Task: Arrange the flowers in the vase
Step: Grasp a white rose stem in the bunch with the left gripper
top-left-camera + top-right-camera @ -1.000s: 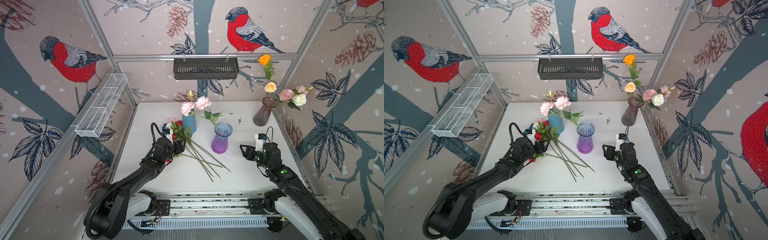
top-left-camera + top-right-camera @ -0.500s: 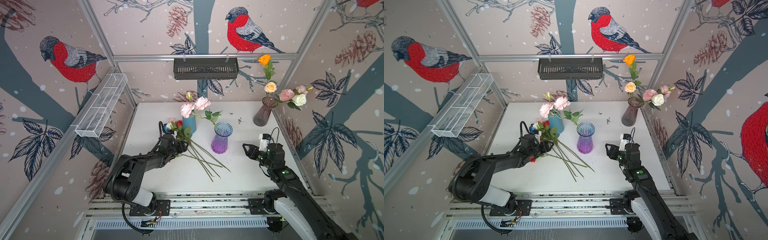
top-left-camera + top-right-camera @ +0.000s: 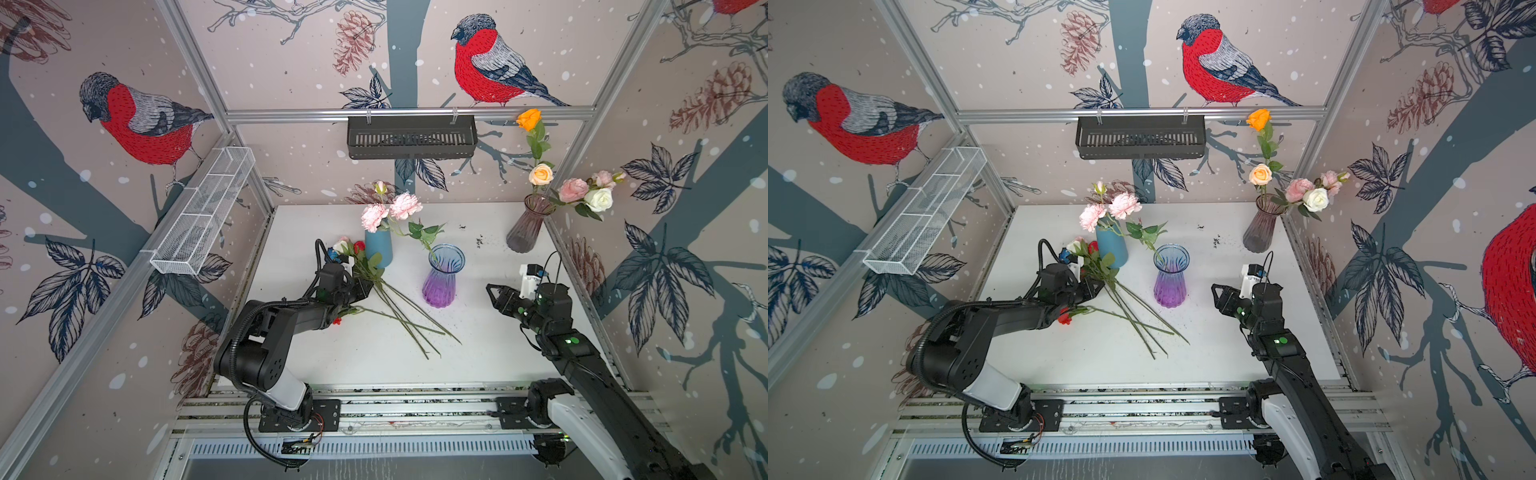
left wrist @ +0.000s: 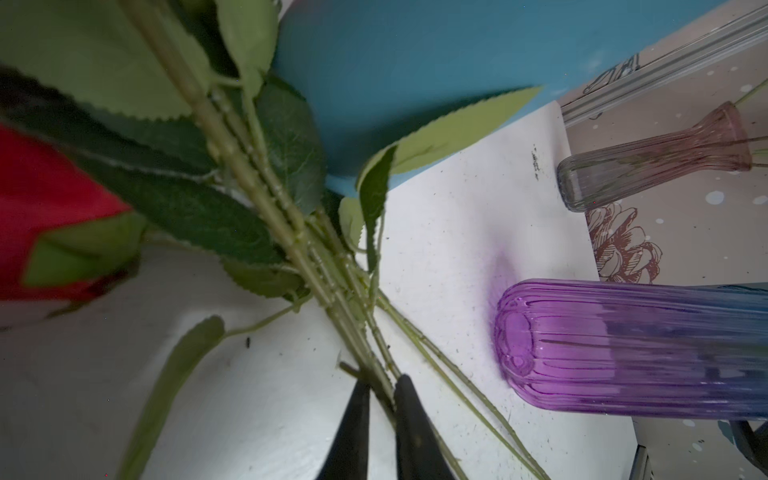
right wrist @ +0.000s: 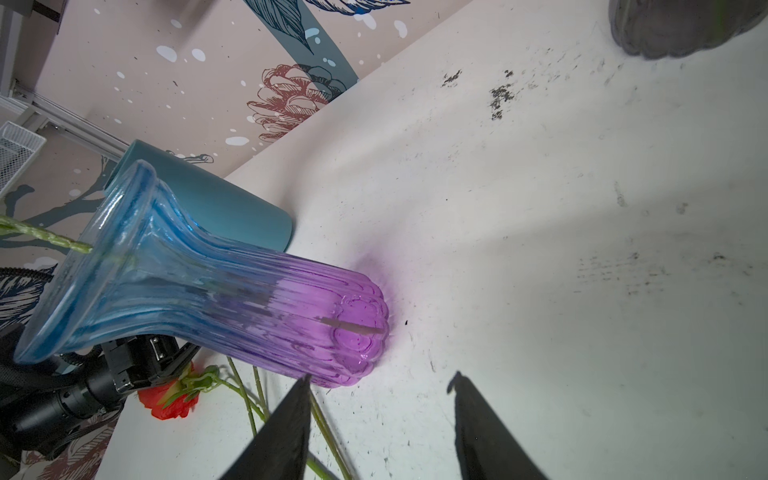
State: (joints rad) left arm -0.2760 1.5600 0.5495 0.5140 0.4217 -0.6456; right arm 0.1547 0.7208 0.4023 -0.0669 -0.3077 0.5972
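Several loose flowers lie on the white table, stems fanned toward the front, heads beside the blue vase. A red flower lies under the left arm. My left gripper is low over the bunch; in the left wrist view it is closing on a flower stem among the crossing stems. The purple-blue glass vase stands upright mid-table with one leafy stem in it. My right gripper hovers open to the right of the vase, nothing between its fingers.
A blue vase with pink carnations stands just behind the bunch, close to the left gripper. A smoky glass vase with several roses stands at the back right corner. A black basket and a white wire rack hang on the walls.
The left gripper is closing on a stem in the bunch, and the left arm has folded lower. The right gripper has drifted slightly right, still open.
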